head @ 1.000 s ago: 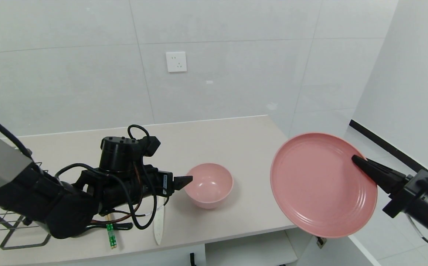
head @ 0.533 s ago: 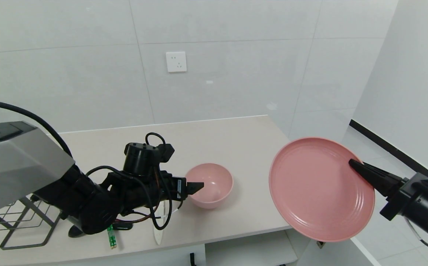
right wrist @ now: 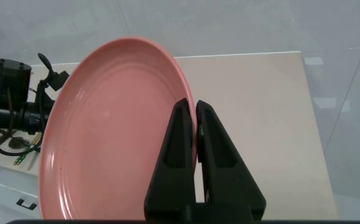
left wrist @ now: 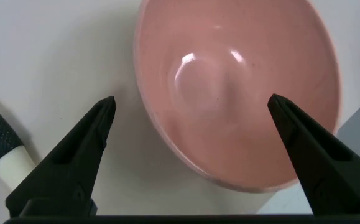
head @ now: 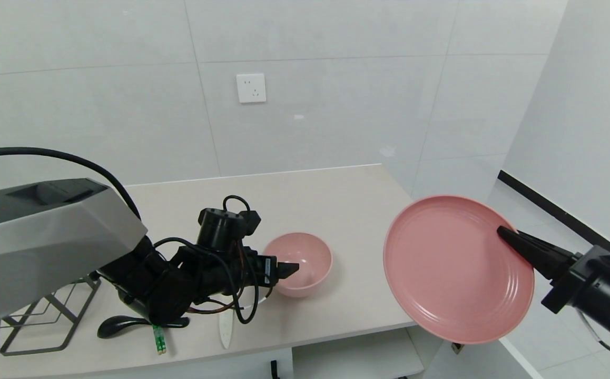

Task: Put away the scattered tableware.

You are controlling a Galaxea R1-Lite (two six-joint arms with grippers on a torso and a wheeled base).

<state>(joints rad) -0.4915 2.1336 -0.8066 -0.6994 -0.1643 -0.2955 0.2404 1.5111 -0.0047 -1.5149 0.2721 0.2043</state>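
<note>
The left gripper (left wrist: 192, 109) is spread wide, one finger outside the bowl (head: 307, 260) and the other over its hollow; the bowl sits on the surface (head: 336, 200). The right gripper (head: 501, 231) pinches the rim of the plate (head: 452, 268), which is tilted in the air past the surface's right edge.

This looks like a plain kitchen, or a room fitted out as one. The walls (head: 336, 105) are clad in large pale glossy tiles. A white socket (head: 251, 88) sits above a beige tabletop (head: 336, 200) with white cabinet fronts (head: 357, 358) beneath. Tableware marks it as a place for meals: a pink bowl (head: 305, 263), a pink plate (head: 452, 273), a white knife (head: 224, 331), chopsticks (head: 159, 339), a dark spoon (head: 112, 326) and a wire rack (head: 47, 326). A dark skirting (head: 547, 205) runs along the side wall.
</note>
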